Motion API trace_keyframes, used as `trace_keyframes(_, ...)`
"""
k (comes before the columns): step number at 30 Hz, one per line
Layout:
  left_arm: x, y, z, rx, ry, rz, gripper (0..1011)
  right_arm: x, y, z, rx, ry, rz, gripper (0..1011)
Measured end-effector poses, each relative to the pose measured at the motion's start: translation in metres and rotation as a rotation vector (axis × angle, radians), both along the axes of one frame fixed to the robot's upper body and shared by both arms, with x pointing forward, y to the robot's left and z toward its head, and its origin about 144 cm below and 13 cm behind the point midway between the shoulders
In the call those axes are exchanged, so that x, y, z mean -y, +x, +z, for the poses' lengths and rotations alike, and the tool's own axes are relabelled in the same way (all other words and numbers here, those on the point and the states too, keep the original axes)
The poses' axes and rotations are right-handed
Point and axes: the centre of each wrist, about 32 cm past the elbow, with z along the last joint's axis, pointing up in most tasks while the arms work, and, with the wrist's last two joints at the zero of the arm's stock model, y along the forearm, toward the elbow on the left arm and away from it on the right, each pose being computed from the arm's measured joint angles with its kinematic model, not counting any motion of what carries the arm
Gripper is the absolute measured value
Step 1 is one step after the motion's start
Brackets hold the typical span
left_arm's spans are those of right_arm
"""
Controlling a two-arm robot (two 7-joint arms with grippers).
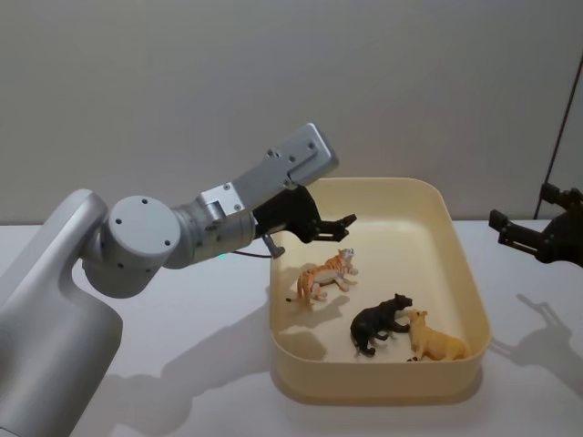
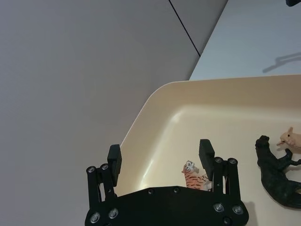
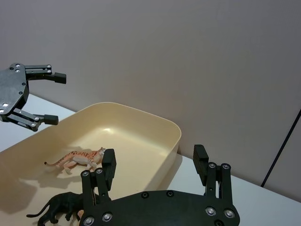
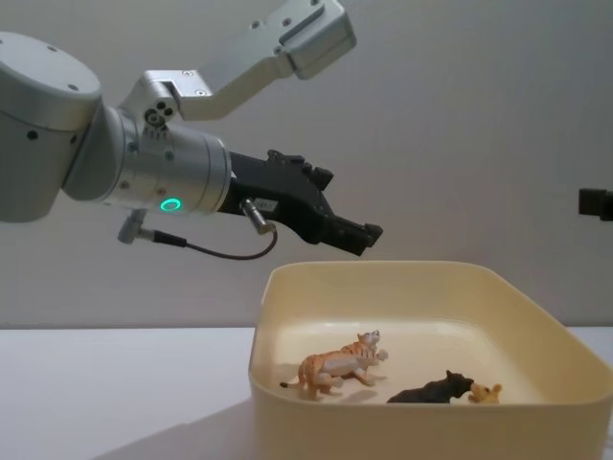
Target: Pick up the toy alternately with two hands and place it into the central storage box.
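Observation:
The cream central storage box (image 1: pixel 466 273) holds three toy animals: a striped tiger (image 1: pixel 326 276), a black panther (image 1: pixel 381 323) and a tan lion (image 1: pixel 435 339). My left gripper (image 1: pixel 342 225) hangs open and empty over the box's back left part, just above the tiger. In the left wrist view its fingers (image 2: pixel 114 157) stand wide apart with the tiger (image 2: pixel 194 178) below. My right gripper (image 1: pixel 504 228) hovers off the box's right side, clear of the table. The right wrist view shows it (image 3: pixel 154 157) open with nothing in it.
The box sits on a white table (image 1: pixel 182 364) before a plain grey wall. A thin dark seam runs down the wall at the far right. Bare tabletop lies to the left of the box and along its right side.

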Motion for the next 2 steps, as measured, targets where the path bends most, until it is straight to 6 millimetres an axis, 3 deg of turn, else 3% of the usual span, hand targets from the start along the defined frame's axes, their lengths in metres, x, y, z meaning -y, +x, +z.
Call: trace_keyframes(2,0.0,0.0001,0.0,0.0,0.002,-0.001,1001,0.0,0.0,0.0,0.0,0.0,0.0,1001)
